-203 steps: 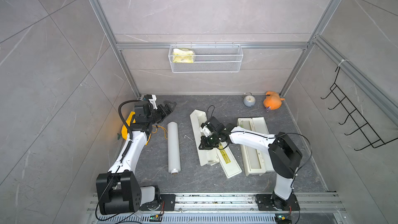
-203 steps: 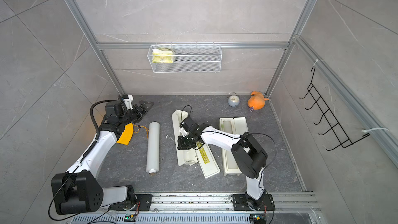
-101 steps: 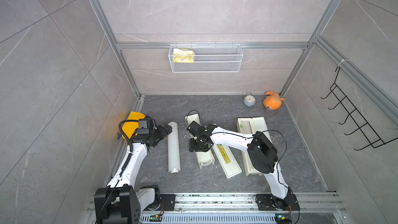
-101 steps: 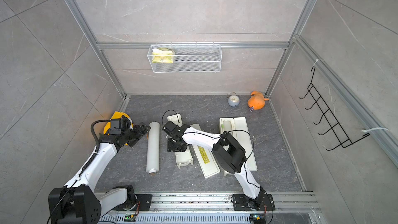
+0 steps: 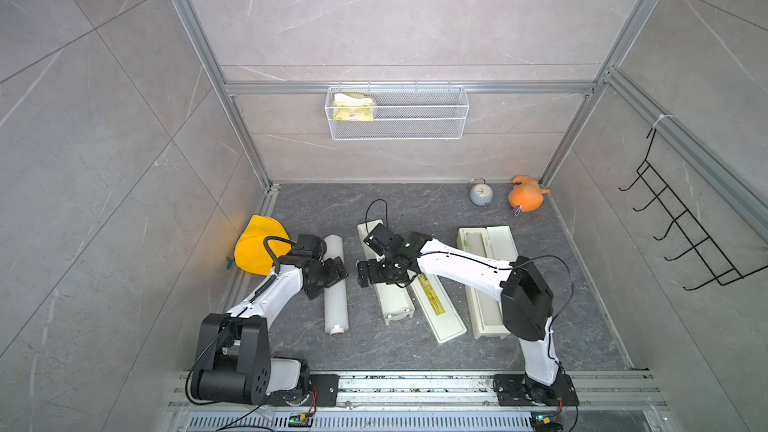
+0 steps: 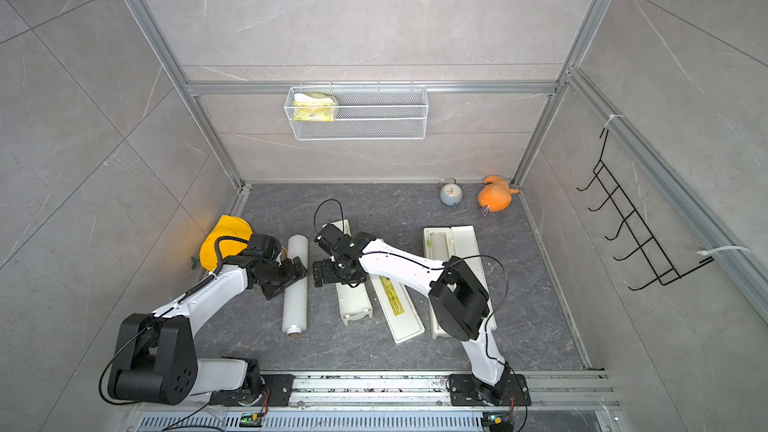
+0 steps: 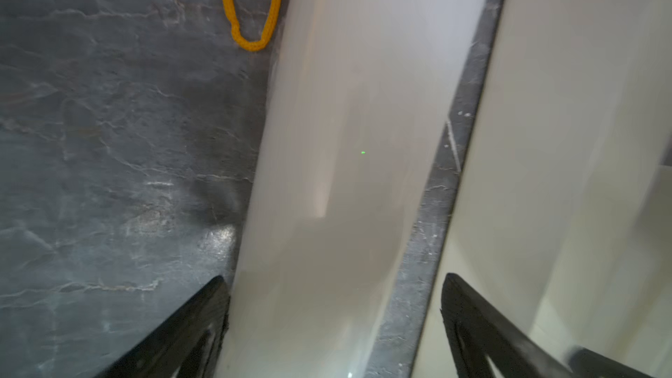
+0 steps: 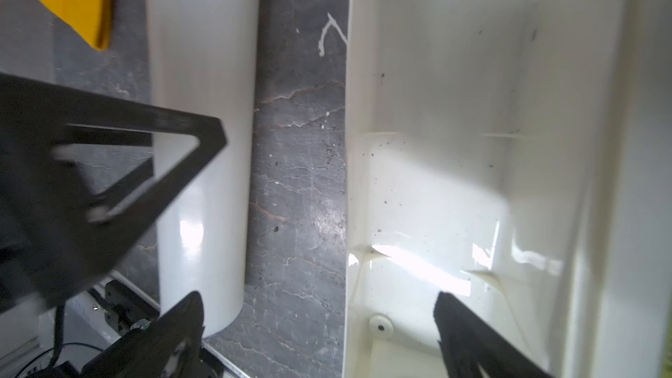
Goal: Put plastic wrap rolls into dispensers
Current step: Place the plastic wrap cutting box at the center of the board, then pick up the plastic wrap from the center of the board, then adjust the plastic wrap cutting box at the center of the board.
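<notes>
Milky plastic wrap roll [image 5: 336, 299] lay with your left gripper [image 7: 332, 278] wide astride it; your right gripper [image 8: 318, 294] gaped over the open left dispenser's [image 8: 454, 176] wall.

Both top views are taken from high above the base rail [image 5: 415, 382], tilted down toward the back wall [image 5: 395, 27], so the whole cell is covered from afar and almost identically. The left wrist view is held close along the plastic wrap roll [image 7: 345, 176]; the right wrist view is held close over the dispenser [image 8: 454, 176]. Roll and dispenser edge are shared by both wrist views
</notes>
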